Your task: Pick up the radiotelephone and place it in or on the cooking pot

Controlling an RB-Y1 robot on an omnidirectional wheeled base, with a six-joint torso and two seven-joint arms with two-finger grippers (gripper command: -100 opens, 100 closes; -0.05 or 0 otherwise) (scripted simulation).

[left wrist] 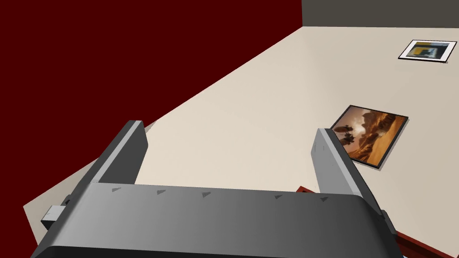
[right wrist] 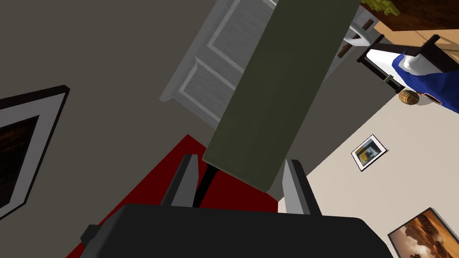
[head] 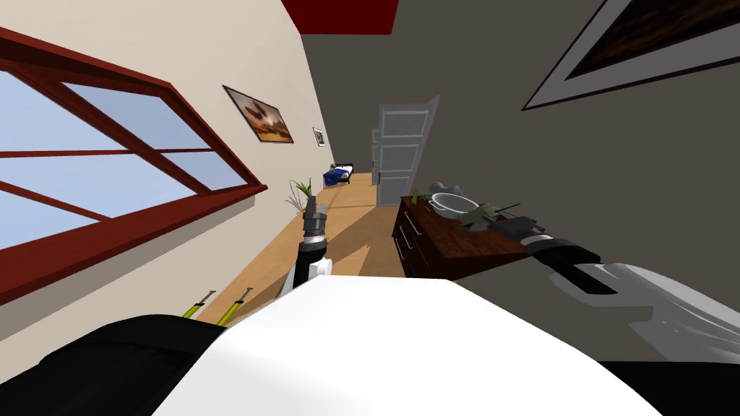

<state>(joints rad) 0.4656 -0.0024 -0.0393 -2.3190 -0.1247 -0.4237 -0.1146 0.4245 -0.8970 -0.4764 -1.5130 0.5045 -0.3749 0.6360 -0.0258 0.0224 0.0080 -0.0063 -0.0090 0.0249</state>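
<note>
The right gripper (right wrist: 241, 160) is clenched on the olive radiotelephone (right wrist: 269, 89), held clear above the desk (head: 470, 249), probably to lower it into the cooking pot (head: 452, 204) (about its 9 o'clock). The left gripper (left wrist: 229, 127) hangs released, idle.
</note>
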